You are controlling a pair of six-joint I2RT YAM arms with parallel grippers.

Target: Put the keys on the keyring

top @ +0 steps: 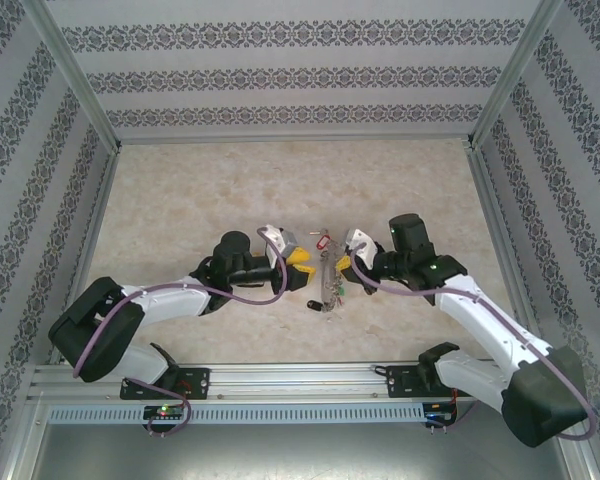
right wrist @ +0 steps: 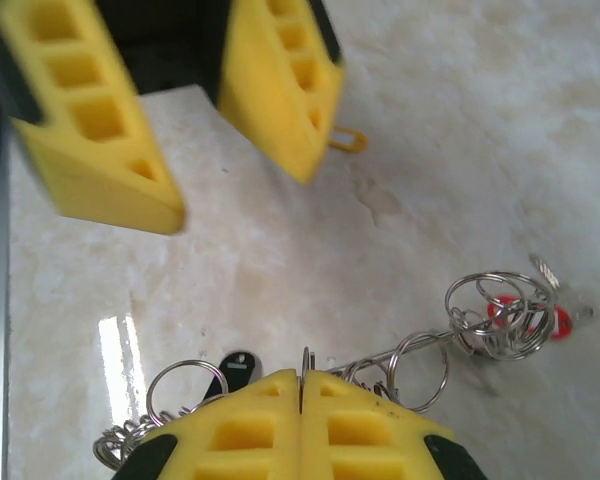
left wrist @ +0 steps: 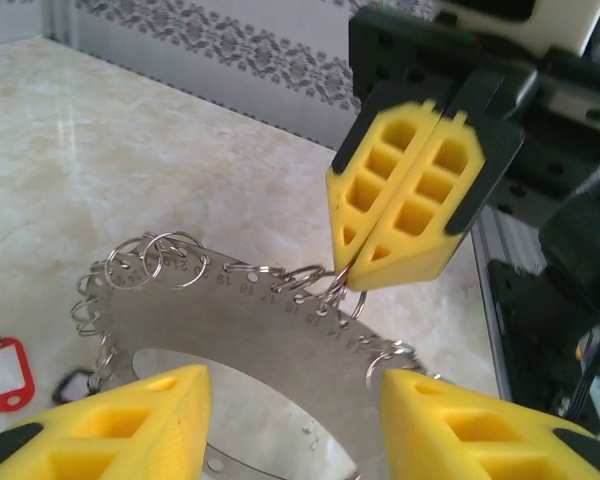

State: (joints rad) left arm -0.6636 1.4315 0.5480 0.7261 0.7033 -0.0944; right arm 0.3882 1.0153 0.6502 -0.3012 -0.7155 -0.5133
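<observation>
The keyring (left wrist: 210,305) is a flat, thin grey metal band curved into a loop, stamped with small numbers and edged with little split rings (left wrist: 175,258). It sits at mid-desk between the two arms, raised on its right side. At its far end a red tag (left wrist: 5,372) and at its near end a dark one lie on the pale marbled desk (left wrist: 100,150); whether they are already threaded I cannot tell. The left gripper (left wrist: 292,400) hangs to the left of the band, its yellow fingers moderately apart and holding nothing. A yellow tag (right wrist: 347,140) lies just beyond it, loose on the desk. On the right, the right gripper (left wrist: 352,268) has its fingers pressed together on the band's edge among the split rings, steadying it. The step looks like passing the keyring from the right gripper to the left. Next, the left fingers must close on the keyring itself before the right gripper lets go, which calls for a fine aim.
</observation>
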